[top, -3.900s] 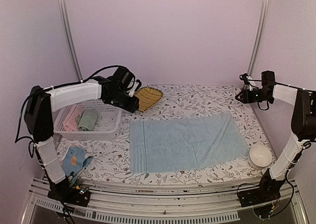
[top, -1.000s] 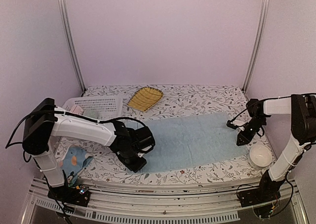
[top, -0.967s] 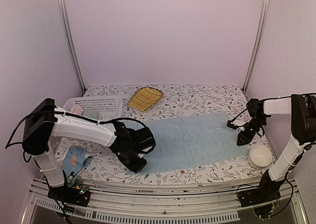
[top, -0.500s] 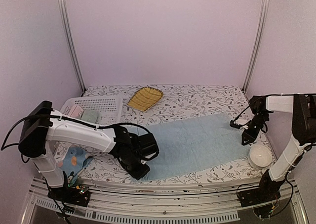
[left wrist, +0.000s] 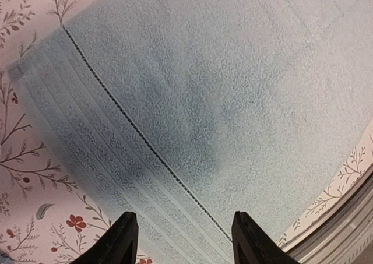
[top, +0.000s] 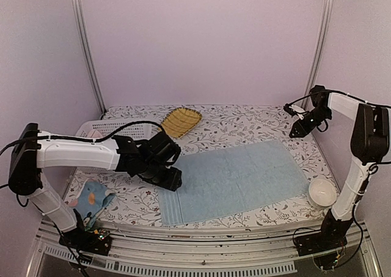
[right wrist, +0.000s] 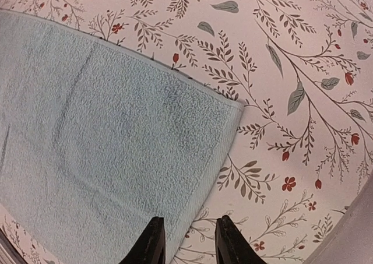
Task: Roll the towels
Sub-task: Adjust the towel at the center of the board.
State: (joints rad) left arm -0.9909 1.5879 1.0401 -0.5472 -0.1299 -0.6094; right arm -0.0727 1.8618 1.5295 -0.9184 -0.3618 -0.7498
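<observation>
Top external: plain towel [top: 238, 179] flat on worktop [top: 244, 121], its left end under left claw [top: 170, 180]. Right claw [top: 295, 131] is beyond its far-right corner. Printed towel [top: 93, 199] is crumpled, well left. Basket [top: 116, 129], tray [top: 181, 121] and bowl [top: 322, 193] stand around.
Left wrist: fingers apart, empty, striped hem beneath.
Right wrist: fingers apart, empty, towel corner below.

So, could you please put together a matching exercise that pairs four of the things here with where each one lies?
Things:
1. plain blue towel
2. printed towel
3. yellow tray
4. white bowl

Places:
A. near right corner
B. far side, just left of centre
C. spread flat in the middle
D. crumpled at the near left corner

Pairs: 1-C, 2-D, 3-B, 4-A
</observation>
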